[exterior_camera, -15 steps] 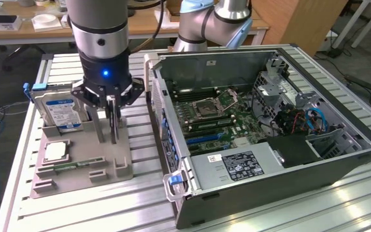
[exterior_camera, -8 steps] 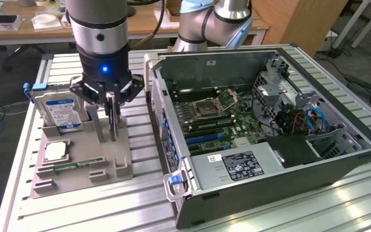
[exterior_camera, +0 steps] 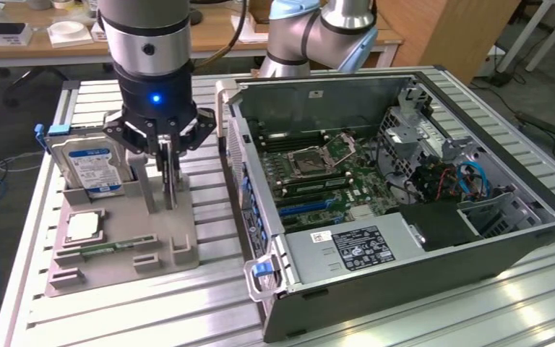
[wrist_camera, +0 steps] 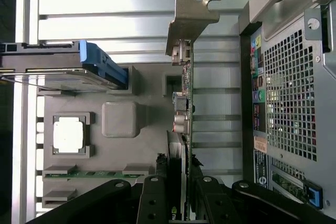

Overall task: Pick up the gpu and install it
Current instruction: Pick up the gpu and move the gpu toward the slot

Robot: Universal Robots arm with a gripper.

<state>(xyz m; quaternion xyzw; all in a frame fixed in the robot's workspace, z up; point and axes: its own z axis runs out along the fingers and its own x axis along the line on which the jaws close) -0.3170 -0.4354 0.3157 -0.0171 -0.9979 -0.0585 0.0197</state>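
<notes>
At the exterior view's left, a hard drive (exterior_camera: 89, 166) stands in a grey parts tray (exterior_camera: 176, 253). Beside it the gripper (exterior_camera: 165, 163) reaches down over the gpu (exterior_camera: 170, 194), which stands on edge in the tray. The jaws seem pinched narrowly on the card's top edge. An open computer case (exterior_camera: 403, 282) sits at the right. A clean pick likely needs a square grip and a straight upward pull.
</notes>
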